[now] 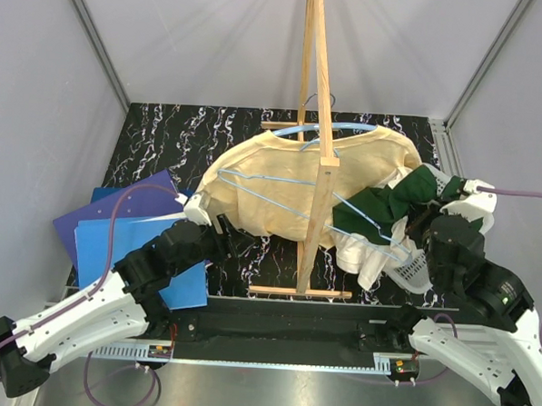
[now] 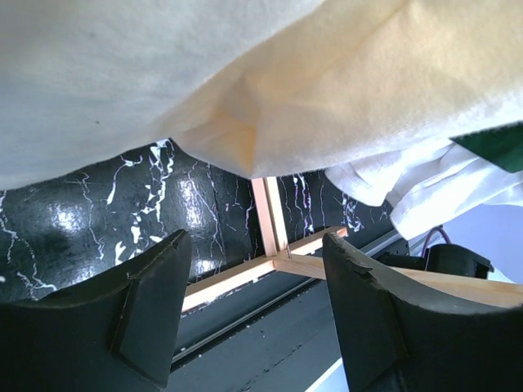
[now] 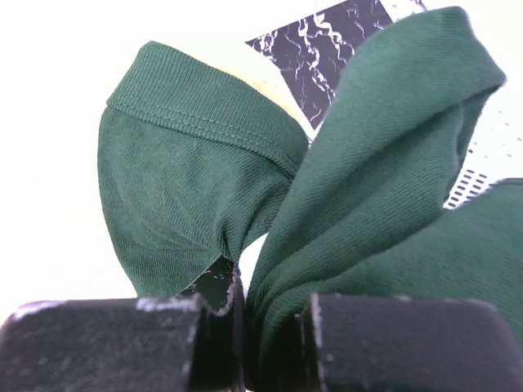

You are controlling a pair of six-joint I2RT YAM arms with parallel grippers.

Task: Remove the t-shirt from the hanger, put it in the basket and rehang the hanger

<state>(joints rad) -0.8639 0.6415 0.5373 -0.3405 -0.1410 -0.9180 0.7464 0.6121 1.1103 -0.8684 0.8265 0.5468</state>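
Jaws first: your left gripper (image 2: 257,282) stands apart and empty just beneath the cream t-shirt (image 2: 343,90), while your right gripper (image 3: 270,327) is pinched on a fold of green cloth (image 3: 188,180). Beyond, the t-shirt sits on the blue hanger (image 1: 348,125) against the wooden stand (image 1: 319,201). This looks like the grasp step, so next you need a hold on the hem to draw it clear.

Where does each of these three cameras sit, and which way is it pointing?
Top: above and behind the arms, looking down on the yellow shirt at the stand; both arms show.
Left wrist: below the shirt, looking up past the open left gripper.
Right wrist: close up on green cloth pinched in the right gripper.
Top and left wrist share the shirt and stand.
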